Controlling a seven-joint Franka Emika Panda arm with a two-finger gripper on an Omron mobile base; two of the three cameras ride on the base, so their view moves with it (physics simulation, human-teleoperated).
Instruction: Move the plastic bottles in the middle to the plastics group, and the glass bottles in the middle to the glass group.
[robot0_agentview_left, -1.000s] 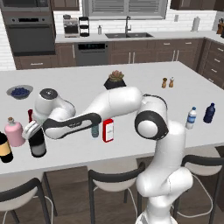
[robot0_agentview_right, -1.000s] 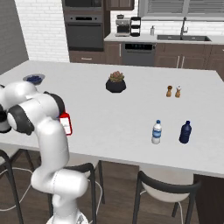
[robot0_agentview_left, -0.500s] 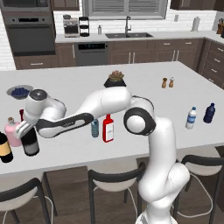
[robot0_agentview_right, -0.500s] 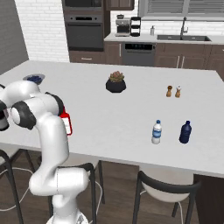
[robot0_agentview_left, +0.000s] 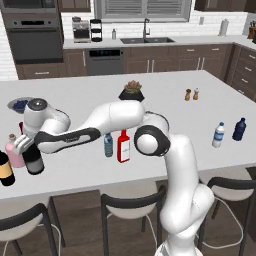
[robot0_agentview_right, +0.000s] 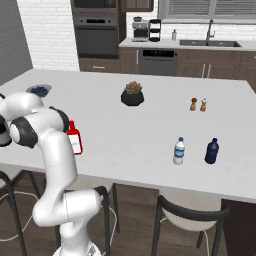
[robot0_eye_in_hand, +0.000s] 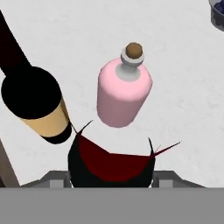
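tool (robot0_agentview_left: 25, 145): clamped on the wine bottle (robot0_agentview_left: 33, 159) round its upper body, below the neck, at the far left of the worktop (robot0_agentview_left: 170, 100); in the hand view the red foil top (robot0_eye_in_hand: 114, 159) sits between the finger tips.
change: over the last second the arm has shifted slightly leftward and brought the wine bottle, already at the left end, a little closer to the glass group.
wine bottle: held upright, its base at or just above the worktop; contact cannot be told.
glass group: pink flask (robot0_agentview_left: 15, 152) with cork just left of the held bottle; dark bottle with yellowish label (robot0_agentview_left: 5, 169) nearer and further left. both are seen close ahead of the tool in the hand view, pink flask (robot0_eye_in_hand: 123, 89) and labelled bottle (robot0_eye_in_hand: 37, 105).
meaning for the task: the wine bottle is judged to be at its group; release is the step in hand, and little room is left beside the flask, so a knock is possible.
left in the middle: light-blue water bottle (robot0_agentview_left: 108, 145) and flat red bottle (robot0_agentview_left: 123, 146), just beside each other; the red bottle (robot0_agentview_right: 74, 138) is also seen from the right.
plastics group: clear water bottle (robot0_agentview_left: 218, 135) and navy bottle (robot0_agentview_left: 240, 129) at the right end, well apart from the tool.
other: plant pot (robot0_agentview_left: 132, 91), two shakers (robot0_agentview_left: 191, 94), bowl (robot0_agentview_left: 19, 104) at far left.
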